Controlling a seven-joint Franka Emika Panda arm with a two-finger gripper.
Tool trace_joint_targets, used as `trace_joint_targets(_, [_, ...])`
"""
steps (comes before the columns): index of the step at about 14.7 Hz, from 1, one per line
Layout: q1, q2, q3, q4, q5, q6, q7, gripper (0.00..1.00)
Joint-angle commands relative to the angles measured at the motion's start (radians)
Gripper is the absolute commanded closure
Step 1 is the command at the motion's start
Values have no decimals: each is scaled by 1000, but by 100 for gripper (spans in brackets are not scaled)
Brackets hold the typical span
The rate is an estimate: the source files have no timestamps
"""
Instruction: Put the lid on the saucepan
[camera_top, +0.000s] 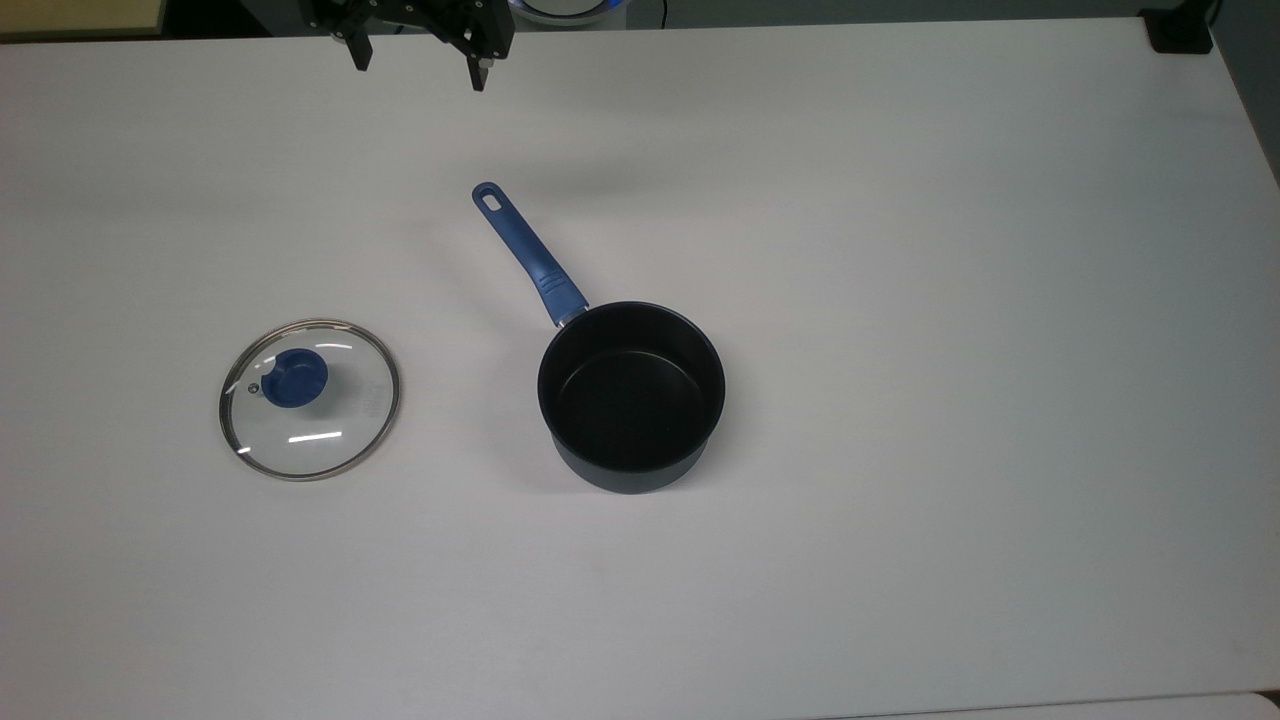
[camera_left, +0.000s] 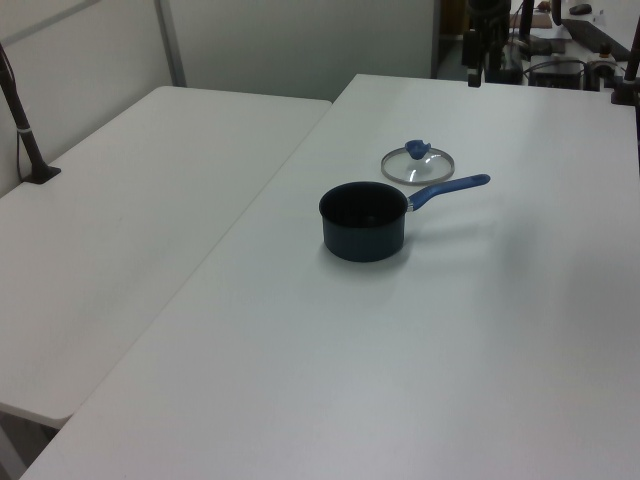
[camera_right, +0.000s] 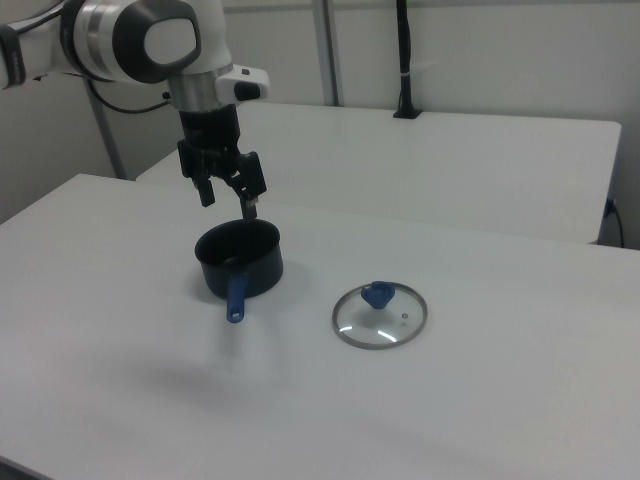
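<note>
The lid (camera_top: 309, 399) lies flat on the white table (camera_top: 900, 300), knob up, well apart from the saucepan (camera_top: 631, 396), on the top view's left of it and nearer that view's left edge. The saucepan stands upright and uncovered mid-table. The gripper (camera_top: 420, 62) hangs above the far edge, fingers spread and empty, its upper part cut off in the top view.

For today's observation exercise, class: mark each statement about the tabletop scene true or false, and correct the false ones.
1. The round clear glass lid with the blue knob sits on the dark round saucepan. False: it lies on the white table, apart from the pan.
2. The saucepan is empty. True.
3. The tool holds the lid. False: it is open, holding nothing.
4. The saucepan's long blue handle has a hole at its end. True.
</note>
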Motion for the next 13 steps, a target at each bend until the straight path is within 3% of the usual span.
trace_joint_targets(1, [1, -31, -10, -16, 8, -37, -51, 0])
trace_joint_targets(6, [-14, -27, -9, -14, 11, -36, -49, 0])
trace_joint_targets(10, [-46, 62, -9, 46, 48, -21, -51, 0])
trace_joint_targets(13, [-97, 119, -13, 58, 82, 76, -52, 0])
